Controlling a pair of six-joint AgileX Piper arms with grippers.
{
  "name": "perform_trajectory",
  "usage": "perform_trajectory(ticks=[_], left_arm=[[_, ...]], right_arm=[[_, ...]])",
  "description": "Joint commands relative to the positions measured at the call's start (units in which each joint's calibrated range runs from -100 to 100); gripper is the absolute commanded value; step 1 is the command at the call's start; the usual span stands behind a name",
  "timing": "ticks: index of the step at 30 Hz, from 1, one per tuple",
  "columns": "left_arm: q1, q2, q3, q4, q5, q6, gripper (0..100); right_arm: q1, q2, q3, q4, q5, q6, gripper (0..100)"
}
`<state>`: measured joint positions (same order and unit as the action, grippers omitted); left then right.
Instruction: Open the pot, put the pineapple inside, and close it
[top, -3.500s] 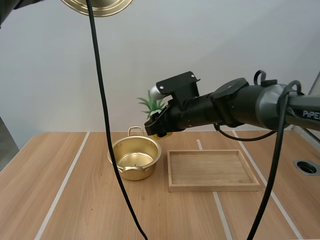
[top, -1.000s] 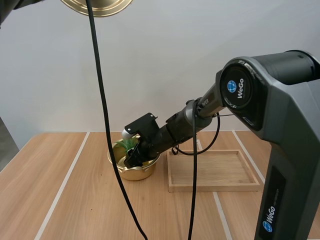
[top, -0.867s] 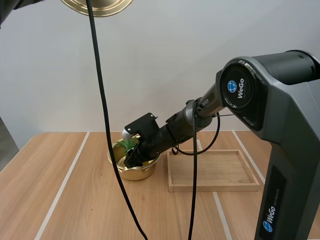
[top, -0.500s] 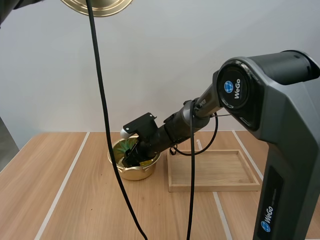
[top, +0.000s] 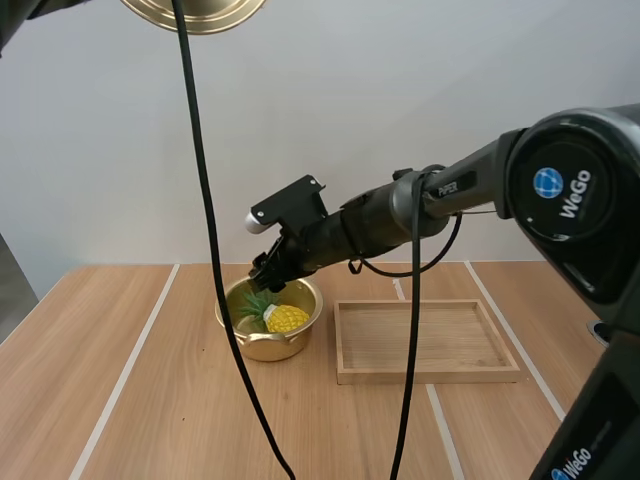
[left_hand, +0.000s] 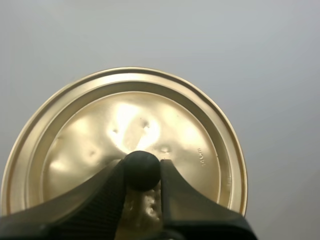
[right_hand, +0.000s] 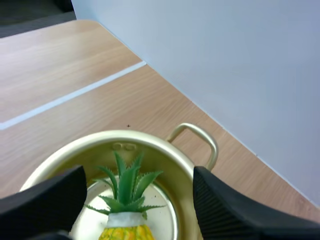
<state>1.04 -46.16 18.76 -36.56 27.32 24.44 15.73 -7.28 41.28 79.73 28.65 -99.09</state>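
Our right fingers (right_hand: 227, 207) stand wide apart above the pot (right_hand: 165, 152). The pineapple (right_hand: 124, 210) lies inside, below and between them, untouched. Our left fingers (left_hand: 100, 192) pinch the knob (left_hand: 142, 169) of the lid (left_hand: 170, 120).

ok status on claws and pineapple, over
Left claw shut on lid, held high. Right claw open just over pot. Pineapple lying in pot, free. Right arm over pot, likely in lid's way.

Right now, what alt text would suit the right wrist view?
The right gripper, fingers apart, hovers over the open gold pot with the pineapple lying inside, its green crown showing. The pot sits on a wooden table.
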Motion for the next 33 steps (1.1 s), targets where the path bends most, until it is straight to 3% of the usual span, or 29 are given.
perform_trajectory(ticks=[1, 8, 18, 28, 33], left_arm=[[-0.01, -0.5, -0.6, -0.9, -2.0, -0.3, 0], [-0.01, -0.5, -0.6, -0.9, -2.0, -0.3, 0], [-0.01, -0.5, -0.6, -0.9, -2.0, -0.3, 0], [-0.01, -0.5, -0.6, -0.9, -2.0, -0.3, 0], [-0.01, -0.5, -0.6, -0.9, -2.0, -0.3, 0]], right_arm=[[-0.2, -3.3, -0.3, -0.3, -1.8, 0.1, 100], [-0.2, -9.9, -0.3, -0.4, -11.4, 0.7, 100], [-0.6, -20.2, -0.3, -0.4, -35.2, 0.7, 100], [-8.6, -28.5, -0.3, 2.4, -34.8, 0.6, 100], [-10.3, -34.4, -0.3, 4.3, -31.5, 0.7, 98]])
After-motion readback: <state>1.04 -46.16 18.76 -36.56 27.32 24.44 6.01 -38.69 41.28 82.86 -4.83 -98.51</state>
